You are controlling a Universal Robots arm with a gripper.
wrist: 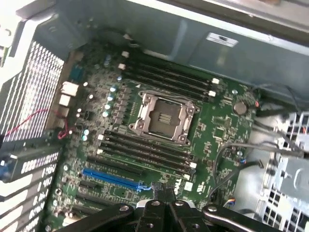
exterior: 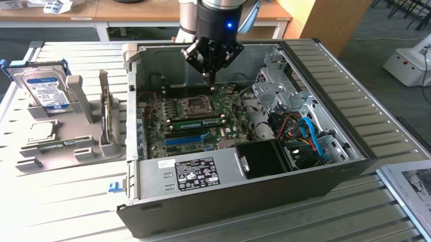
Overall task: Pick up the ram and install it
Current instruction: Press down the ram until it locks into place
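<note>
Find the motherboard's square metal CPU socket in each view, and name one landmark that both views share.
Exterior view: the CPU socket sits inside the open case, on the far half of the motherboard.
Wrist view: the CPU socket lies near the middle of the board, between two banks of black slots.
Shared landmark: the blue slot strip, on the board a little way from the socket in both views.
</note>
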